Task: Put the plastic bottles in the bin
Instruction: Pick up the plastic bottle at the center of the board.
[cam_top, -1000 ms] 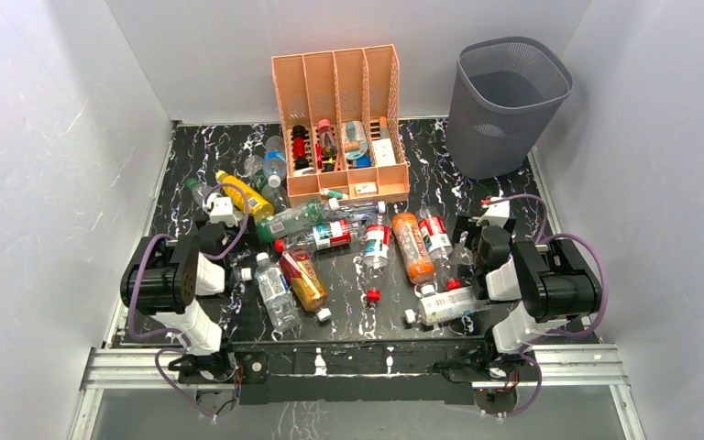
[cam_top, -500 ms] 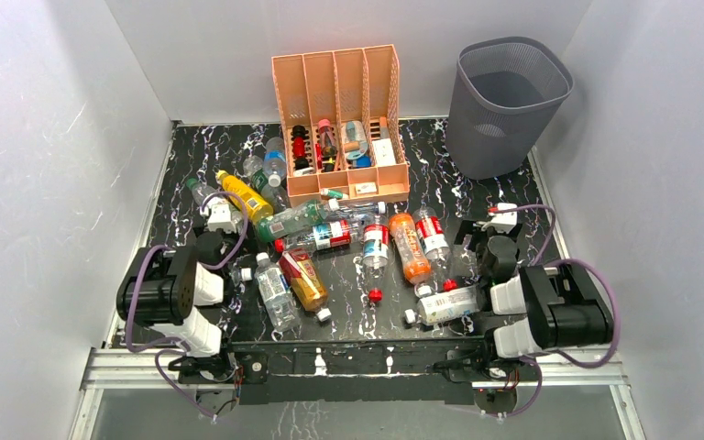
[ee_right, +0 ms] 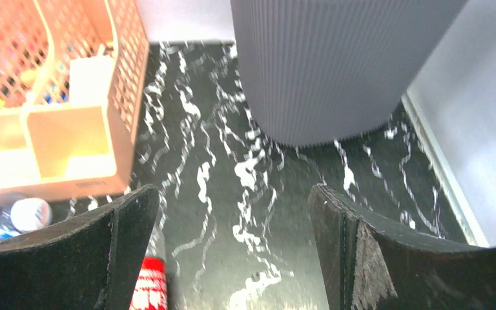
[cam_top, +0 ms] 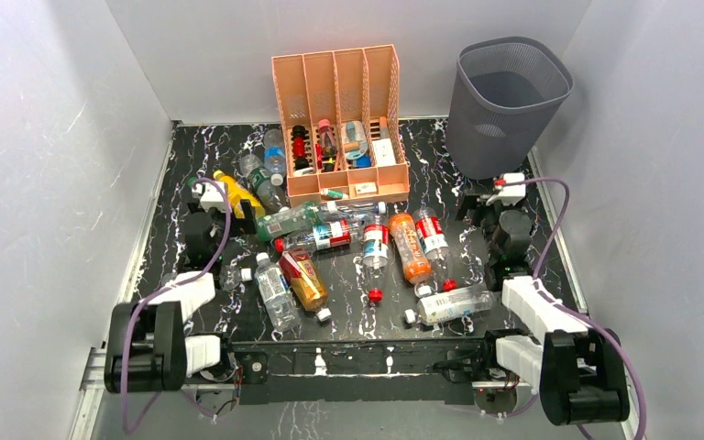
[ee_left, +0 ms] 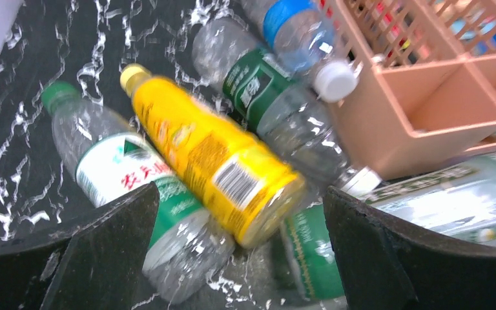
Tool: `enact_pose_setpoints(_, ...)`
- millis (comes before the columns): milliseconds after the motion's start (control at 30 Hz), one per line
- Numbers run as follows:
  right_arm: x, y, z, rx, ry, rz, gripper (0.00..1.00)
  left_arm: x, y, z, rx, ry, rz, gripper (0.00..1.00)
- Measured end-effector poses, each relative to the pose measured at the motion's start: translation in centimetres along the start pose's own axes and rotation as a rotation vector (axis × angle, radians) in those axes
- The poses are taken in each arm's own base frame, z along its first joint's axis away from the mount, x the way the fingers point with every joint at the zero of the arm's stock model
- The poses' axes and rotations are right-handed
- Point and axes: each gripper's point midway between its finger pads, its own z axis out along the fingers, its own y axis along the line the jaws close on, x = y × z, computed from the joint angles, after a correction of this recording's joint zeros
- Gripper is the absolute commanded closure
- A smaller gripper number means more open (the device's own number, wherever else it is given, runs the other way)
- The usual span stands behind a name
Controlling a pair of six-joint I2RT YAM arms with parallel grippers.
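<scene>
Several plastic bottles lie across the middle of the black marble table [cam_top: 422, 151]. My left gripper [cam_top: 229, 209] is open and low over the left group. In the left wrist view its fingertips [ee_left: 240, 219] flank the base of a yellow bottle [ee_left: 213, 155], which lies beside a green-capped clear bottle [ee_left: 129, 174] and a green-labelled bottle [ee_left: 265, 90]. My right gripper [cam_top: 486, 206] is open and empty over bare table, just in front of the dark grey mesh bin [cam_top: 511, 101]. The bin fills the top of the right wrist view [ee_right: 336, 64].
The peach four-slot organizer [cam_top: 341, 119] stands at the back centre, left of the bin, and shows at the left of the right wrist view [ee_right: 51, 116]. An orange bottle [cam_top: 412, 247], a red-labelled bottle [cam_top: 433, 234] and an amber bottle [cam_top: 304, 280] lie mid-table. White walls enclose three sides.
Both arms have stretched forward from their folded pose. The left gripper has moved up to the yellow bottle. The right gripper has moved toward the bin.
</scene>
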Motion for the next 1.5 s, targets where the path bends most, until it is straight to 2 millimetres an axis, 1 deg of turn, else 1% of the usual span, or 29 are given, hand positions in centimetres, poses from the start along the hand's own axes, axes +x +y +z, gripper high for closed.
enact_pose_setpoints(133,-5.5,1.3,0.6,-0.058,-0.055,0.037,0.02,-3.9,-0.9,-1.2,0.040,-0.067,-0.013,0.02)
enact_pose_setpoints(200,-7.7,1.9,0.4,-0.085,-0.080,0.070,0.02,-6.2,-1.4,-1.8,0.062,-0.099,-0.023,0.02)
enact_pose_setpoints(267,-9.3,2.6,0.1,-0.114,-0.090,0.112,0.02,-8.6,-1.8,-2.5,0.084,-0.128,-0.033,0.02)
enact_pose_setpoints(367,-10.8,3.6,-0.3,-0.158,-0.073,0.177,0.02,-12.7,-2.6,-3.8,0.118,-0.176,-0.049,0.02)
enact_pose_setpoints(467,-12.9,4.9,-0.6,-0.215,-0.035,0.248,0.02,-17.1,-3.5,-5.6,0.155,-0.224,-0.085,0.02)
enact_pose_setpoints(500,-14.3,5.5,-0.8,-0.242,-0.015,0.276,0.02,-19.1,-3.8,-6.6,0.169,-0.242,-0.108,0.02)
enact_pose_setpoints(533,-15.9,6.2,-0.9,-0.270,0.010,0.304,0.02,-20.5,-4.1,-7.4,0.177,-0.247,-0.137,0.02)
enact_pose_setpoints(600,-18.4,7.4,-1.5,-0.324,0.076,0.346,0.02,-23.8,-4.9,-9.6,0.198,-0.223,-0.256,0.02)
enact_pose_setpoints(667,-19.7,8.1,-2.3,-0.359,0.085,0.362,0.02,-25.4,-5.6,-10.9,0.222,-0.197,-0.328,0.02)
enact_pose_setpoints(700,-20.9,8.7,-3.1,-0.393,0.099,0.376,0.02,-27.5,-6.1,-11.9,0.244,-0.184,-0.374,0.02)
enact_pose_setpoints(733,-22.3,9.1,-3.8,-0.421,0.093,0.384,0.02,-31.0,-6.8,-13.4,0.275,-0.199,-0.406,0.02)
enact_pose_setpoints(767,-24.5,9.7,-4.5,-0.464,0.078,0.385,0.02,-32.7,-7.2,-14.4,0.297,-0.204,-0.423,0.02)
enact_pose_setpoints(800,-27.3,10.4,-4.9,-0.513,0.052,0.379,0.02,-35.6,-8.1,-16.1,0.349,-0.242,-0.427,0.02)
enact_pose_setpoints(833,-29.7,11.2,-5.1,-0.570,0.017,0.366,0.02,-37.2,-8.9,-17.4,0.403,-0.273,-0.418,0.02)
enact_pose_setpoints(867,-30.3,11.5,-5.2,-0.590,0.004,0.361,0.02,-37.7,-9.3,-18.0,0.431,-0.282,-0.415,0.02)
enact_pose_setpoints(900,-30.6,11.8,-5.2,-0.614,0.002,0.357,0.02,-38.3,-9.9,-18.8,0.470,-0.310,-0.420,0.02)
enact_pose_setpoints(933,-30.7,12.2,-5.3,-0.642,-0.001,0.352,0.02,-38.3,-10.4,-19.3,0.510,-0.327,-0.427,0.02)
enact_pose_setpoints(967,-30.3,12.5,-5.4,-0.668,0.011,0.351,0.02,-37.9,-10.9,-19.6,0.542,-0.330,-0.441,0.02)
enact_pose_setpoints(1000,-29.6,13.0,-5.3,-0.700,0.022,0.348,0.02,-37.0,-11.3,-19.8,0.570,-0.320,-0.462,0.02)
enact_pose_setpoints(1033,-28.4,13.4,-5.2,-0.733,0.040,0.347,0.02,-35.8,-11.7,-19.3,0.594,-0.288,-0.497,0.02)
enact_pose_setpoints(1067,-27.3,13.8,-5.2,-0.761,0.064,0.349,0.02,-35.3,-11.9,-19.8,0.607,-0.285,-0.511,0.02)
enact_pose_setpoints(1133,-24.0,14.8,-5.0,-0.837,0.131,0.357,0.02,-33.1,-12.0,-18.8,0.604,-0.234,-0.583,0.02)
enact_pose_setpoints(1167,-22.4,15.2,-4.9,-0.869,0.173,0.367,0.02,-31.3,-11.9,-17.9,0.585,-0.184,-0.635,0.02)
enact_pose_setpoints(1200,-20.9,15.6,-4.8,-0.896,0.215,0.378,0.02,-30.1,-11.8,-17.2,0.571,-0.147,-0.665,0.02)
enact_pose_setpoints(1233,-19.7,16.0,-4.9,-0.938,0.246,0.385,0.02,-28.3,-11.7,-16.1,0.542,-0.082,-0.706,0.02)
enact_pose_setpoints(1267,-18.2,16.3,-4.7,-0.967,0.286,0.401,0.02,-27.7,-11.6,-15.7,0.531,-0.054,-0.718,0.02)
enact_pose_setpoints(1367,-14.5,16.8,-4.6,-1.083,0.314,0.401,0.02,-25.7,-11.8,-14.1,0.519,0.035,-0.730,0.02)
enact_pose_setpoints(1400,-13.4,16.8,-4.6,-1.109,0.312,0.398,0.02,-25.3,-11.8,-13.9,0.523,0.042,-0.730,0.02)
enact_pose_setpoints(1500,-8.9,16.6,-4.3,-1.172,0.277,0.369,0.02,-22.8,-12.4,-13.9,0.554,0.070,-0.761,0.02)
